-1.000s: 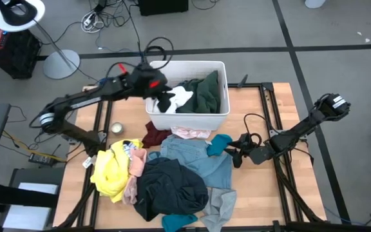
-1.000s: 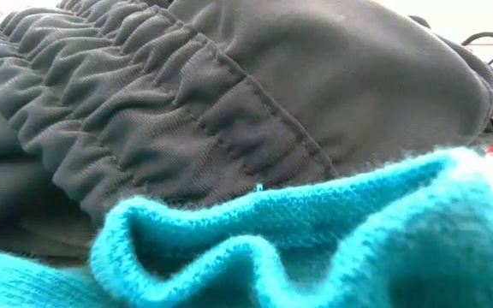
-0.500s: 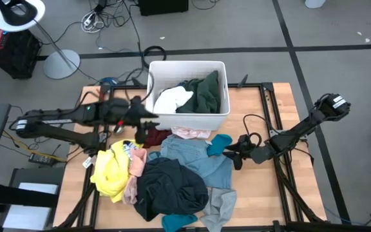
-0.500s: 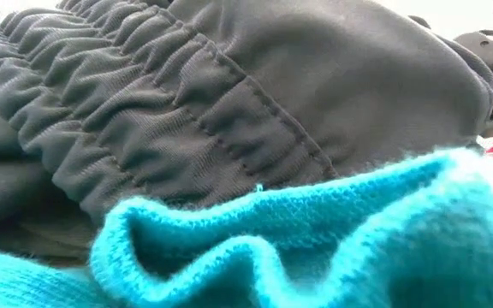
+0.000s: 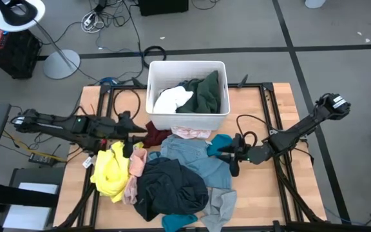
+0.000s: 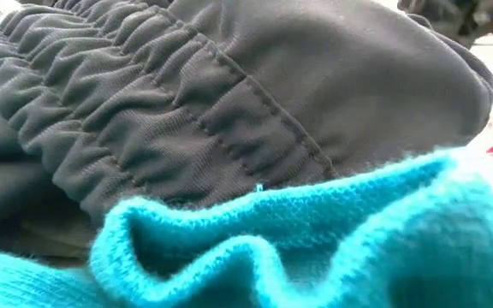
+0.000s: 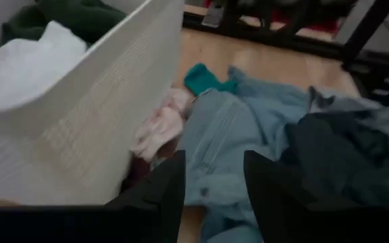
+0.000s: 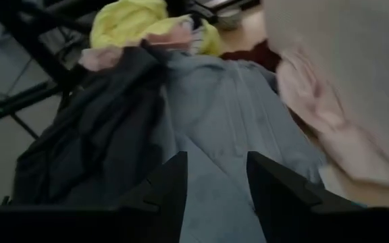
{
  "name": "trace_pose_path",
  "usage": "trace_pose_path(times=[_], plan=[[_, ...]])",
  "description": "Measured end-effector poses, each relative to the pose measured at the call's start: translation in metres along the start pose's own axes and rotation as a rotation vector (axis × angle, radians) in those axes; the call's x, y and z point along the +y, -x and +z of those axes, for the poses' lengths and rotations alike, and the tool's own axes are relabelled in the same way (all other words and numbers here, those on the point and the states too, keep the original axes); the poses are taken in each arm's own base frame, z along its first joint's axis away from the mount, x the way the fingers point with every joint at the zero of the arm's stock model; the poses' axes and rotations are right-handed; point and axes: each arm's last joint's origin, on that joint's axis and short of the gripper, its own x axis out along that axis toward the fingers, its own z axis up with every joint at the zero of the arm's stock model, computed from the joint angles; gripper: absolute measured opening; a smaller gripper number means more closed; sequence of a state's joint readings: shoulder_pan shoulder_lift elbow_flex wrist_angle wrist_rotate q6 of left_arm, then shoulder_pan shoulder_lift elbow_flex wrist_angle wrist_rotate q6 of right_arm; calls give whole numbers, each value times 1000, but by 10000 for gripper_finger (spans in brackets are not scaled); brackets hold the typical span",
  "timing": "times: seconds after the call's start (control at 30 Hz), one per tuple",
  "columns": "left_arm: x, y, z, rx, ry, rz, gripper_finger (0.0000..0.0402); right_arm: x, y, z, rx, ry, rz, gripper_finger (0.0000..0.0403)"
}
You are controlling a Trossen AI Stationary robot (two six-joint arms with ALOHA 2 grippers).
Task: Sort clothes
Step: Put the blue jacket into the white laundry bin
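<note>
A pile of clothes lies on the wooden table (image 5: 263, 193): yellow (image 5: 110, 171), salmon pink (image 5: 133, 183), black (image 5: 169, 187), light blue denim (image 5: 195, 158), teal (image 5: 221, 143) and maroon (image 5: 153, 135). My left gripper (image 5: 136, 133) is open and empty, well above the table beside the white bin's near left corner, by the maroon garment; its wrist view (image 7: 211, 196) shows the bin wall (image 7: 93, 128), a pink garment (image 7: 157, 128) and the denim (image 7: 221, 135). My right gripper (image 5: 228, 154) is open at the teal garment, over the denim (image 8: 215, 115).
The white bin (image 5: 187, 119) at the table's far middle holds a white (image 5: 171, 100) and a dark green garment (image 5: 201, 93). A dark grey waistband (image 6: 187, 111) and teal knit (image 6: 315, 239) fill the low view. A small round tin (image 5: 116, 128) stands near my left gripper.
My left gripper has drawn back from over the bin's far left corner toward the table's near left and come down beside the bin's near left corner. The white garment now lies in the bin. My right gripper has moved a little toward the table's left, toward the teal garment.
</note>
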State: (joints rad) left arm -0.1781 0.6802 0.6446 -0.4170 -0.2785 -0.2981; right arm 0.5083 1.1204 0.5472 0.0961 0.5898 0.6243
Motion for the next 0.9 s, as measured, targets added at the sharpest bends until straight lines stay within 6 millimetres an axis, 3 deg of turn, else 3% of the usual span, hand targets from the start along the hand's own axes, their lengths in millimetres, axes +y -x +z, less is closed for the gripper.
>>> trace_pose_path(times=[0.27,0.6,0.9], plan=[[0,-6,-20,41,-6,18,156,31,-23,31,110,218,-70,153],[0,-9,-24,66,-46,26,156,69,-79,59,162,383,-89,152],[-2,-9,-24,85,-69,-46,156,97,-112,80,212,460,-118,153]])
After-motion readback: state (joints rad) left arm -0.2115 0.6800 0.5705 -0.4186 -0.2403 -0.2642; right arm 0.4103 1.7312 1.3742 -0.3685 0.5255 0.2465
